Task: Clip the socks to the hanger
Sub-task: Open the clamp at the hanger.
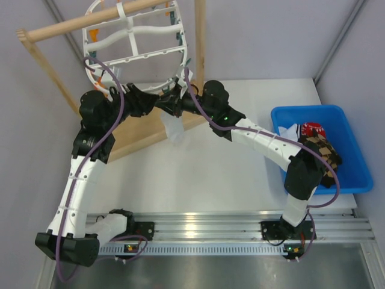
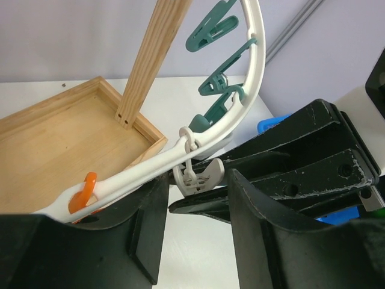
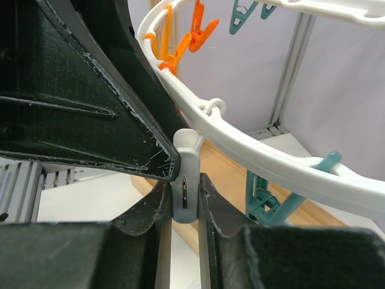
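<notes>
The white oval hanger (image 1: 137, 58) hangs from a wooden pole, with orange and teal clips on its rim. My right gripper (image 3: 185, 208) is shut on a white clip (image 3: 185, 180) under the rim (image 3: 271, 162); in the top view it (image 1: 171, 103) meets my left gripper (image 1: 147, 99) at the hanger's near edge. A white sock (image 1: 174, 129) hangs just below them; whether the clip holds it is hidden. My left gripper (image 2: 192, 241) is open, its fingers either side of that clip (image 2: 197, 176), not touching it. An argyle sock (image 1: 322, 153), a red sock (image 1: 313, 128) and a white sock (image 1: 292, 131) lie in the bin.
The wooden pole rack (image 1: 90, 21) with its tray base (image 2: 54, 138) stands behind and left of the grippers. A blue bin (image 1: 283, 113) sits on the table's right side, next to the right arm's elbow. Teal clips (image 2: 210, 36) hang along the rim.
</notes>
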`<move>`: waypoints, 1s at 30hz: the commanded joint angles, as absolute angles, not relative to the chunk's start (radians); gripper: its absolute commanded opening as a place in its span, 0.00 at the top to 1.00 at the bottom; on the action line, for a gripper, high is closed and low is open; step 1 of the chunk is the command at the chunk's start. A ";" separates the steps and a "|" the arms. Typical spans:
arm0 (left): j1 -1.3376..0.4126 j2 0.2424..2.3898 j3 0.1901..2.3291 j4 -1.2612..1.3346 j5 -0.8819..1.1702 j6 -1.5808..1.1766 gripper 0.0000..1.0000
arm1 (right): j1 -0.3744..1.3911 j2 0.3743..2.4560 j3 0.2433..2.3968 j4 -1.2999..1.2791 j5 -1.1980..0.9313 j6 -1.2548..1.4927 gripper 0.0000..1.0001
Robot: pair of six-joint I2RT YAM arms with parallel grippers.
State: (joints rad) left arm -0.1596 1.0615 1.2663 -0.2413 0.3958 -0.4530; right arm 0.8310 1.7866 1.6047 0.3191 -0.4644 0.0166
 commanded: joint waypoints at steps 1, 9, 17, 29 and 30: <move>-0.156 1.084 1.296 -0.182 0.322 -0.472 0.51 | 0.868 1.746 1.638 0.270 -0.522 0.008 1.00; -0.156 1.101 1.324 -0.207 0.276 -0.477 0.50 | 0.885 1.750 1.651 0.244 -0.511 -0.058 1.00; -0.158 1.118 1.335 -0.225 0.273 -0.495 0.72 | 0.888 1.744 1.644 0.230 -0.506 -0.080 1.00; -0.158 1.104 1.322 -0.233 0.285 -0.497 1.00 | 0.874 1.732 1.640 0.203 -0.502 -0.081 0.55; -0.158 1.104 1.319 -0.235 0.285 -0.497 1.00 | 0.865 1.718 1.634 0.196 -0.505 -0.081 0.50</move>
State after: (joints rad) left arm -0.1661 1.1027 1.2942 -0.2859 0.3233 -0.4957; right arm 0.8501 1.7866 1.6119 0.2317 -0.4347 -0.0856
